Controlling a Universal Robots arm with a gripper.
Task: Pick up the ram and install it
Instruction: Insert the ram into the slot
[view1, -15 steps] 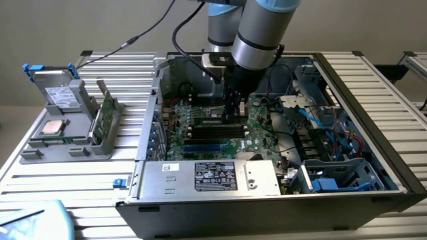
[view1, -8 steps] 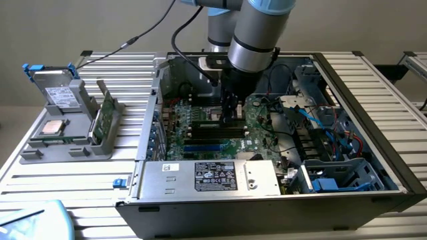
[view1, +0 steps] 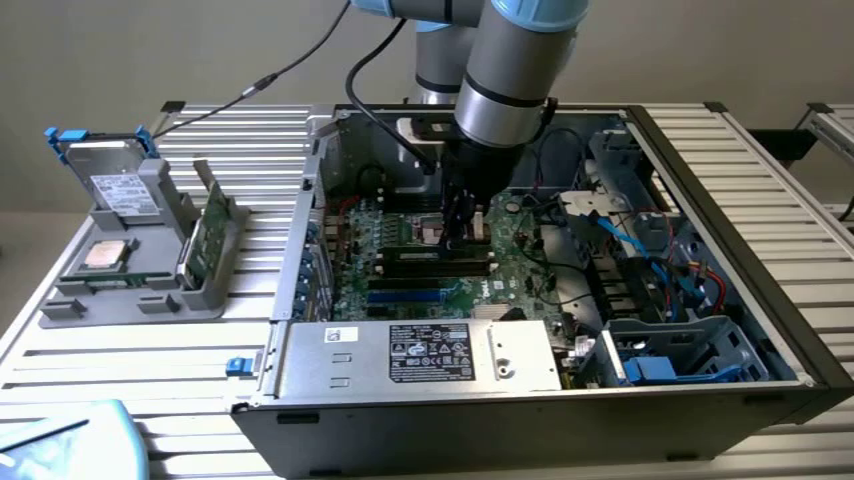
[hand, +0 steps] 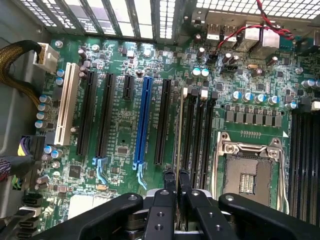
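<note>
Ram (hand: 180, 131): gripped edge-on between the fingertips of the end effector (hand: 176, 176). In the wrist view it showed as a thin pale line running along the bank of dark memory slots (hand: 197, 135). Whether its lower edge touched a slot could not be told.
End effector: narrow, with the fingers (hand: 169, 182) drawn almost together on the ram's two flat faces.
Reason for the grip: as a judgement, holding the faces kept the stick upright and parallel to the slots, so the contact edge could meet a slot squarely.
Slots: they lay just beside the open processor socket (hand: 248, 172), between it and the long expansion slots, the blue slot (hand: 142, 120) among them.
Arm (view1: 507, 90): in the exterior view it entered the computer case (view1: 747, 200) from twelve o'clock. The wrist pointed straight down at the motherboard (view1: 400, 290), and the end effector hung near the board's middle, at twelve o'clock of the power supply (view1: 420, 355).
Case: it lay on its side on the table (view1: 134, 350) with the open face up, which probably gave the arm a vertical approach.
Fixture (view1: 80, 300): a grey holder at nine o'clock of the case, well apart from the end effector.
Fixture contents: a hard drive (view1: 120, 185), a square processor chip (view1: 107, 255) and a broader green card (view1: 203, 235) standing upright, all out of the arm's way.
</note>
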